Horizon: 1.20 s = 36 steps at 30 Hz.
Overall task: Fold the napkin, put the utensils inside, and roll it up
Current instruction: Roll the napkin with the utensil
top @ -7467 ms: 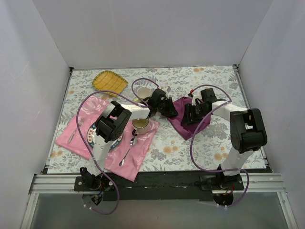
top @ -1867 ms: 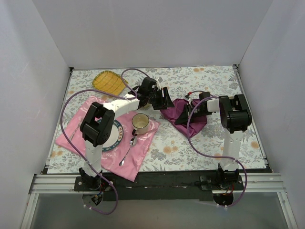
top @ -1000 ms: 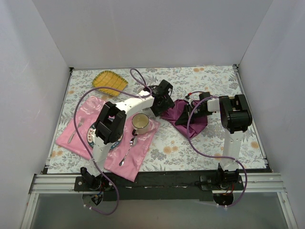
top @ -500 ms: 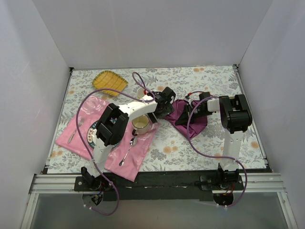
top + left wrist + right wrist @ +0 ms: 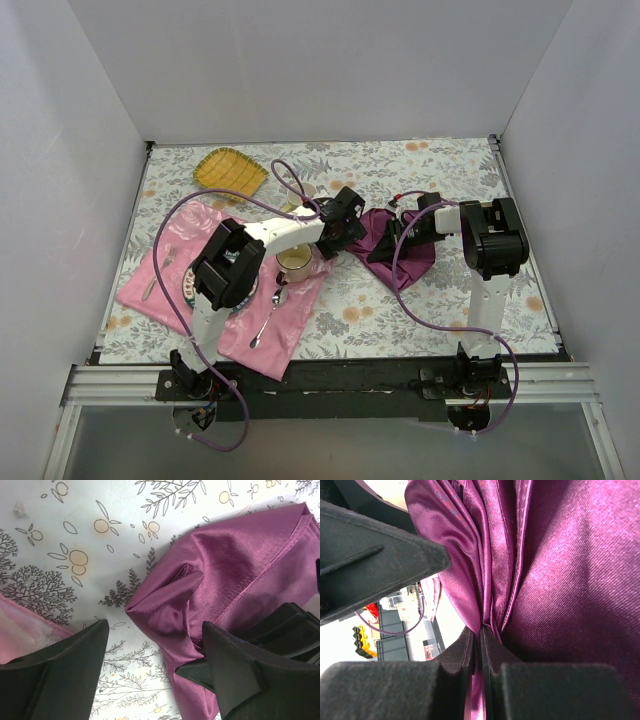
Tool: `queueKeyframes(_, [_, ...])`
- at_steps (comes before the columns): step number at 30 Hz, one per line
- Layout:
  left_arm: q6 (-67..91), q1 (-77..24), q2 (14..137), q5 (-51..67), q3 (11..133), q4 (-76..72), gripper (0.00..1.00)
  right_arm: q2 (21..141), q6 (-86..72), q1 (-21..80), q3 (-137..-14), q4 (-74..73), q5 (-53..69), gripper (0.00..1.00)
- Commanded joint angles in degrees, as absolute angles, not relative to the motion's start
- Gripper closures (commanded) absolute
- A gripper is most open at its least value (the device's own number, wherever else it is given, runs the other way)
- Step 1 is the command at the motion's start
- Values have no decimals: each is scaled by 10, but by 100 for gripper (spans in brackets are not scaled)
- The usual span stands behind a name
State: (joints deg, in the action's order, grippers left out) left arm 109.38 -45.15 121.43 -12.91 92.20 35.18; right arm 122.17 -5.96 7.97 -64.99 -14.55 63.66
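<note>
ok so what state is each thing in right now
napkin: crumpled into folds, one edge pinched
right claw: shut on napkin
left claw: open, over napkin's corner
cup: upright on pink placemat
spoon: lying flat on pink placemat

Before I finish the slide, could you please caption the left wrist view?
Open left hand over a bunched corner of the purple napkin on the floral tablecloth.

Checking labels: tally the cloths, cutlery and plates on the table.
Cloths: 2, napkin and placemat
Cutlery: 2, spoon and fork
Plates: 2, yellow dish and round plate, mostly under the left arm
Total: 6
</note>
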Motion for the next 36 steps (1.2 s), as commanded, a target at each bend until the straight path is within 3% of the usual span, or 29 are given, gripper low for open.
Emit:
queueKeyframes(1, [1099,-454,1206,-136,902,306,28,1237,-11,80,-634,-171,490,98])
queueKeyframes(9, [1079,-454,1224,-185,877,273,50,1228,-15,81,-621,-160,489,98])
queueKeyframes(11, [1073,-453,1233,-186,881,270,63,1226,-15,81,-621,-161,488,98])
queueKeyframes(18, [1042,-453,1251,-182,916,300,95,1207,-6,89,-626,-178,464,94])
queueKeyframes(21, [1016,-453,1275,-148,966,345,100,1187,-2,102,-632,-189,440,89])
queueKeyframes(27, [991,-449,1316,-68,1043,438,100,1120,20,120,-636,-224,380,75])
queueKeyframes(30, [982,-448,1341,-43,1078,511,100,1073,40,135,-626,-225,331,57])
queueKeyframes(36, [969,-448,1355,-19,1114,555,100,956,66,210,-584,-180,197,36])
